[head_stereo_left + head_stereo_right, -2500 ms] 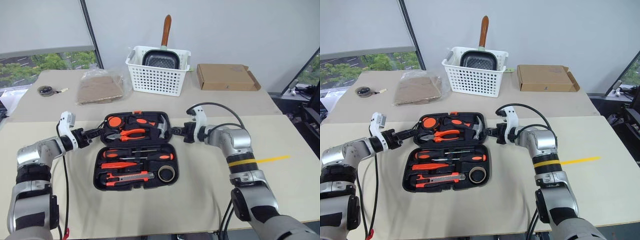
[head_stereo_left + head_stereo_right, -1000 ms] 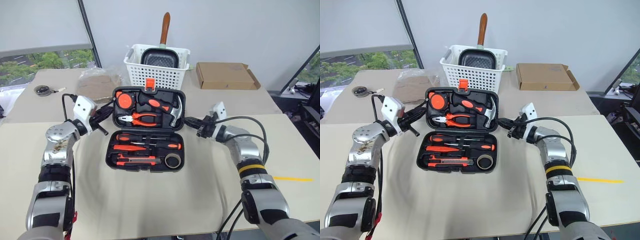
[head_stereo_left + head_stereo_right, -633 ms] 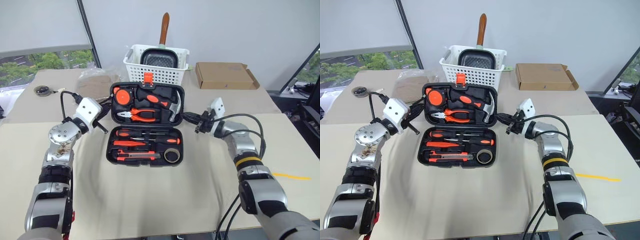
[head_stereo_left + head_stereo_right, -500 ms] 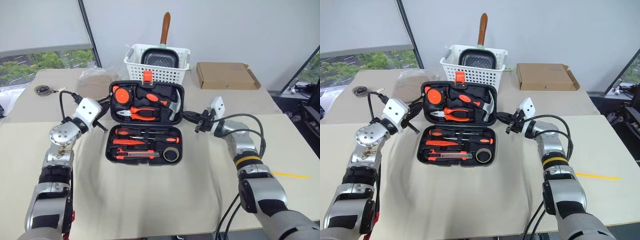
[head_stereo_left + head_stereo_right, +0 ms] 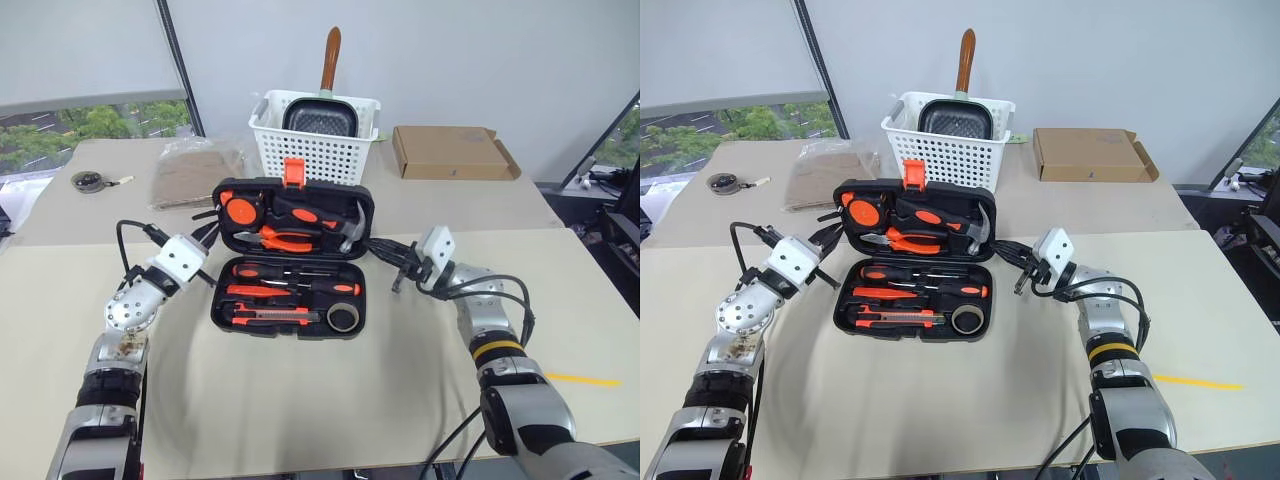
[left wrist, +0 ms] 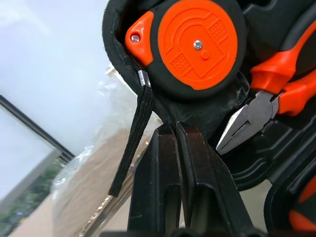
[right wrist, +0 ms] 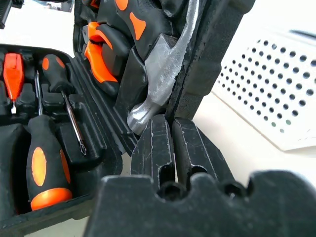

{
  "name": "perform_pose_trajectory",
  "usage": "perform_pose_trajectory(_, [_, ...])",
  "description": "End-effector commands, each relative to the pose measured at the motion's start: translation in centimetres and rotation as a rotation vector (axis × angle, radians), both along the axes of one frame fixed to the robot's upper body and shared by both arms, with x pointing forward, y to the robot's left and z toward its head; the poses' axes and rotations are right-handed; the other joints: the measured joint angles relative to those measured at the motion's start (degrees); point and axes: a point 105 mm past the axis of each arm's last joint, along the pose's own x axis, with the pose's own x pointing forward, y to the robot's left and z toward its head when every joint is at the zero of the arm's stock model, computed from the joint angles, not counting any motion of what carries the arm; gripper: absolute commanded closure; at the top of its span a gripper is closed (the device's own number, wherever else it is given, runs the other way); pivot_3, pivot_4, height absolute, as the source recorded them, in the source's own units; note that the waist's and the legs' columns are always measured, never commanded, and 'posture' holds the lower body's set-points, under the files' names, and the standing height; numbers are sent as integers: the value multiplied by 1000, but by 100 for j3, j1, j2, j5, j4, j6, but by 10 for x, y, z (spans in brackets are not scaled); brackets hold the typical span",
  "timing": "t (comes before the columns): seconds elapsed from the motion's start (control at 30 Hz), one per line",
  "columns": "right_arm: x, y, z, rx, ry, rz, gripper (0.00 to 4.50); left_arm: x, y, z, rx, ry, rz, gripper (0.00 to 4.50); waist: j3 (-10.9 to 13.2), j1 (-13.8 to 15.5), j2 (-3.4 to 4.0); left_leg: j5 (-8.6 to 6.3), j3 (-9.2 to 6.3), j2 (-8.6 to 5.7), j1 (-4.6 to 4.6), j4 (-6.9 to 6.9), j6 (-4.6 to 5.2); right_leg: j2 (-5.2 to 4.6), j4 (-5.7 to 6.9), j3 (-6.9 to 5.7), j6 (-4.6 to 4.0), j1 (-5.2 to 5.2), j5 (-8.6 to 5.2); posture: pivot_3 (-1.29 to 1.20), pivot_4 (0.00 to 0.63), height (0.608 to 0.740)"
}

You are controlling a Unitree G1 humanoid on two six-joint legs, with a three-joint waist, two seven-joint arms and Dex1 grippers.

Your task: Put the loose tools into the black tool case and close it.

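Observation:
The black tool case (image 5: pixel 288 302) lies open at the table's middle, its lid (image 5: pixel 292 214) raised and leaning forward over the base. In the base's slots lie two long screwdrivers (image 5: pixel 300 284), a small orange screwdriver (image 5: pixel 250 291), a utility knife (image 5: pixel 268 317) and a tape roll (image 5: pixel 343 317). My left gripper (image 5: pixel 208 233) is shut, its tips against the lid's left edge below an orange tape measure (image 6: pixel 190 44). My right gripper (image 5: pixel 378 246) is shut too, tips at the lid's right edge beside the hammer head (image 7: pixel 155 94).
The lid holds pliers (image 5: pixel 285 238) and an orange latch (image 5: pixel 294 172) on its top edge. Behind the case stand a white basket (image 5: pixel 315 150) with a pan, a cardboard box (image 5: pixel 450 152) at the right and a plastic-wrapped brown pack (image 5: pixel 195 172) at the left.
The lid went from lying flat to upright and now tips forward over the base. Both grippers rolled at the wrist and rose with the lid's edges.

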Motion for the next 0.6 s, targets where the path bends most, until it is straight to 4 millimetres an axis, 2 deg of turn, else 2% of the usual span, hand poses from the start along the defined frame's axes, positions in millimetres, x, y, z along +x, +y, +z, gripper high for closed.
perform_pose_trajectory(0.03, [-6, -1, 24, -9, -206, -11, 4500, -10, 2, 12, 56, -134, 6, 4452, 0, 1, 0, 0, 0, 1, 0, 0, 0, 0, 0, -1, -1, 0, 0, 0, 150, 700])
perform_pose_trajectory(0.3, [-21, -3, 21, -63, -394, -35, 4500, -24, 9, 1, 136, -217, 13, 4452, 0, 2, 0, 2, 5, 3, 8, -1, -4, -1, 4, 2, -8, 0, 5, 0, 150, 700])
perform_pose_trajectory(0.53, [-32, -4, -2, -166, -387, 18, 4500, -35, 12, -15, 222, -212, -20, 4452, 0, 1, 0, 2, 11, 3, 16, -3, -3, -4, 5, 3, -8, 2, 4, 0, 150, 700])
perform_pose_trajectory(0.6, [-33, -6, -12, -220, -347, 39, 3770, -39, 13, -26, 272, -147, -54, 3868, 0, -1, 1, 2, 15, 5, 20, -3, -3, -4, 5, 4, -8, 4, 4, 0, 150, 700])
